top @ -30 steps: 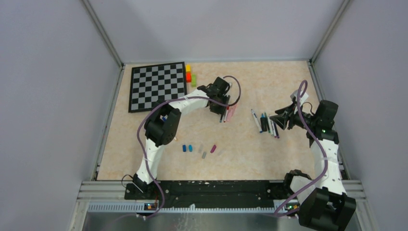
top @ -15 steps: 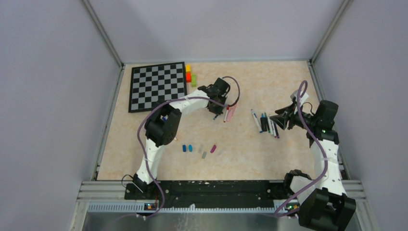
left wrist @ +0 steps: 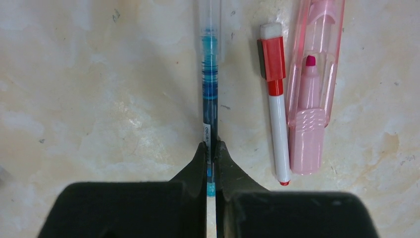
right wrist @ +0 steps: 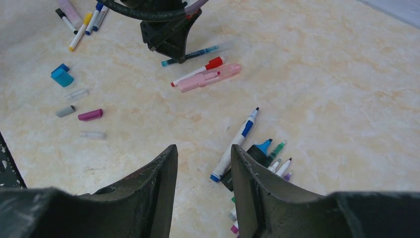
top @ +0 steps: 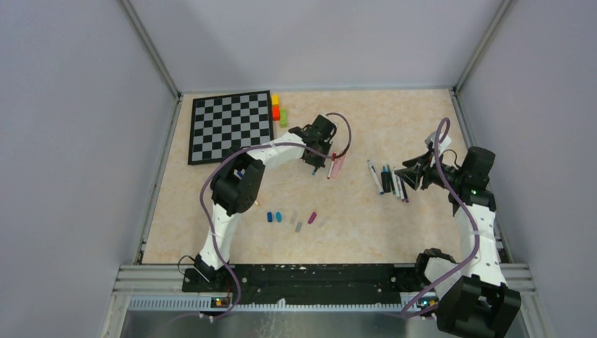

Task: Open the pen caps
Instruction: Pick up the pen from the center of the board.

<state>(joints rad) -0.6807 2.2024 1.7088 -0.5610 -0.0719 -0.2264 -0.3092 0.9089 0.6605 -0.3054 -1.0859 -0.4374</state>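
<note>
Loose stubby plastic caps lie near-centre on the worktop. Right tool hangs spread beside uncapped pens. Farther off, left tool pinches the slim blue-ink pen, clear cap on, by its tail; such a thin bite could let it swivel or slip.
</note>
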